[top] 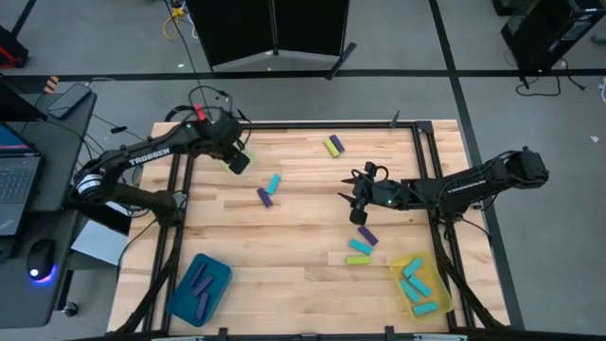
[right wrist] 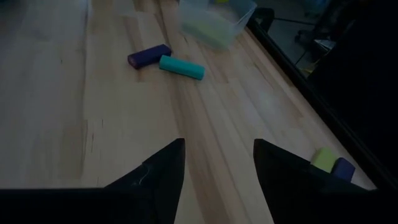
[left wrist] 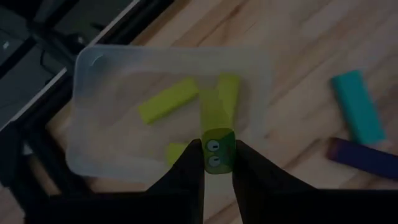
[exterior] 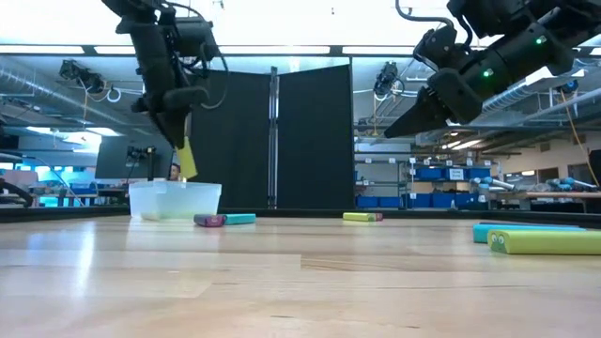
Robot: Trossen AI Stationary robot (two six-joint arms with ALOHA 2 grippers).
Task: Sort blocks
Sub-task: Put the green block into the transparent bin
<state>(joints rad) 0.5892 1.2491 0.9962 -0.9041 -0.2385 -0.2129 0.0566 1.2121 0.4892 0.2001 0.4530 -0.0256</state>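
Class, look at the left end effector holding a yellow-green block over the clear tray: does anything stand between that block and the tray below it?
Nothing visible does. The left end effector holds the yellow-green block directly above the open clear tray.

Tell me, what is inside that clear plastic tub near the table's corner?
Inside the clear plastic tub lie three small yellow-green oblong blocks. The left tool holds a fourth yellow-green block above them, partly covering two. Anything beneath it cannot be seen.
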